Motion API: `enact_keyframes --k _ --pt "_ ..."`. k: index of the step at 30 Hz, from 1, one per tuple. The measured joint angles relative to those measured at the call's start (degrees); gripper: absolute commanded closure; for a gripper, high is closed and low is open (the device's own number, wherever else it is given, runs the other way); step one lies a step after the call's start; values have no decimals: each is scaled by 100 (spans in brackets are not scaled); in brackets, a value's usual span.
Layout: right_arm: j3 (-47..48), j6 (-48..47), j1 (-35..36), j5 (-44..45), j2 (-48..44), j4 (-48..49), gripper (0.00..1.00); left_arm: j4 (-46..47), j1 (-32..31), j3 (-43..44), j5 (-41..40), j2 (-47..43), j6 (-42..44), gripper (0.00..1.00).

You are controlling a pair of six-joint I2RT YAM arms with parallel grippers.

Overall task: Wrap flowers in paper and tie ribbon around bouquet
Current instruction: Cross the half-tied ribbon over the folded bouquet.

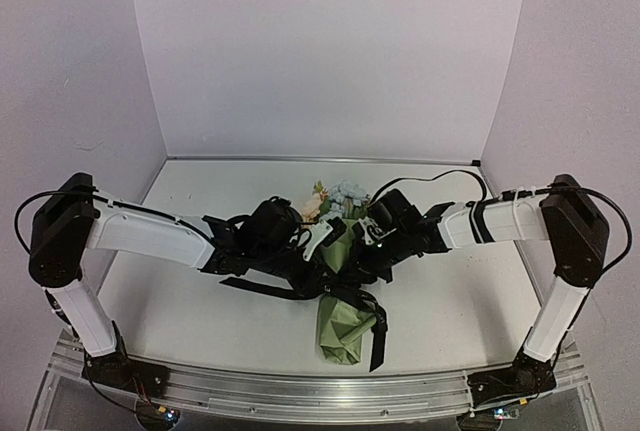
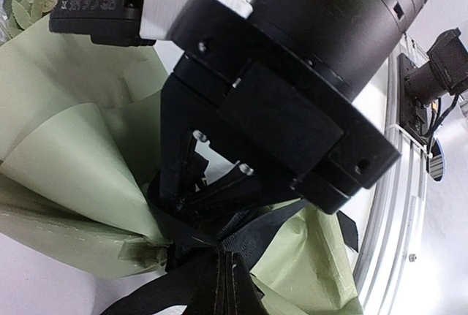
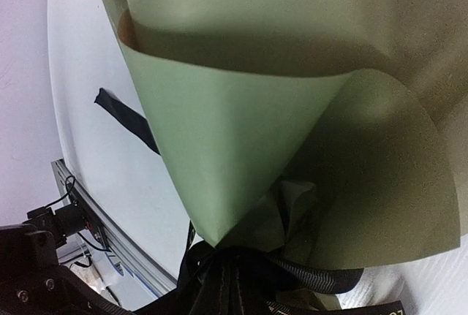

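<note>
"Bouquet (image 1: 345,326) first: where does it lie?"

"On the counter (image 1: 200,191), narrow end toward the arm bases. At the bouquet's waist the ribbon (image 3: 241,275) cinches the paper (image 3: 234,147), with one tail trailing beside its near end."

"And the end effectors?"

"The left end effector (image 1: 318,243) and right end effector (image 1: 362,247) meet over the bouquet's waist. Both are clamped shut, each apparently pinching ribbon. I'd judge that's to draw the knot tight from opposite sides. At the bouquet's far end the flowers (image 1: 335,196) show, clear of the grip."
</note>
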Motion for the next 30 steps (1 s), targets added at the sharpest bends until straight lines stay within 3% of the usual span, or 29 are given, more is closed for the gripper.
enact_keyframes --k 10,19,30 --pt "-75 0 0 -216 18 404 100 176 28 -4 50 108 -5 100" --pt "-637 -84 0 -180 -205 566 100 568 45 -391 -589 -192 -160 100" --pt "-687 -191 0 -165 -456 635 100 611 63 -444 -710 -283 -234 100"
